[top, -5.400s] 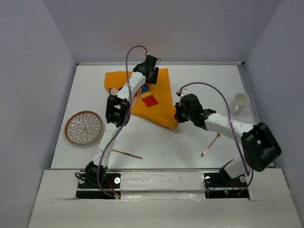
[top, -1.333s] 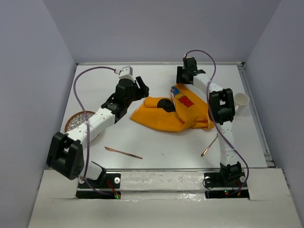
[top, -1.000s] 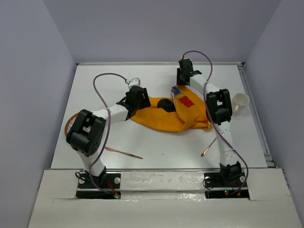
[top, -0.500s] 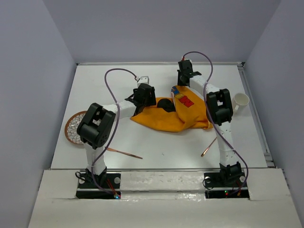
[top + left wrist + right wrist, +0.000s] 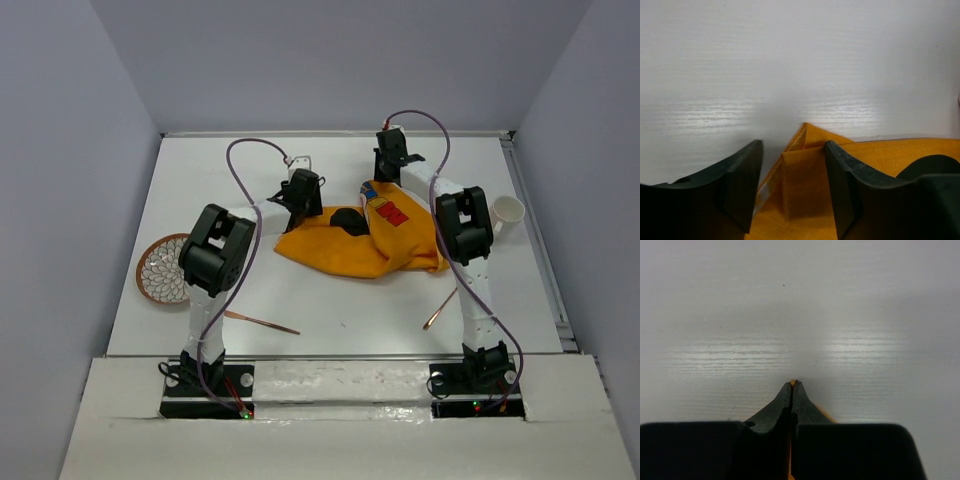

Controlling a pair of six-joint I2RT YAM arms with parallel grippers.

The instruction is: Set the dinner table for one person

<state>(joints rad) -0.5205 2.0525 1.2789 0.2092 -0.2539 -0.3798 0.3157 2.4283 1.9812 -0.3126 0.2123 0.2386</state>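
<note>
Left gripper (image 5: 792, 150): apart, moved farther onto the left corner of the mat (image 5: 345, 250).
Right gripper (image 5: 792, 386): moved, clamped on mat's far edge.
Mat: unchanged.

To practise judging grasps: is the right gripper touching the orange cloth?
Touching. The right wrist view shows the right gripper shut, orange cloth pinched between its fingertips.

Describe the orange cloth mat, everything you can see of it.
The orange cloth mat lies rumpled and folded over itself on the white dinner table, not spread flat. It looks like thin fabric, with a black shape and red, blue and yellow print on top. The right hand is shut on its far edge; the open left hand straddles a folded corner.
</note>
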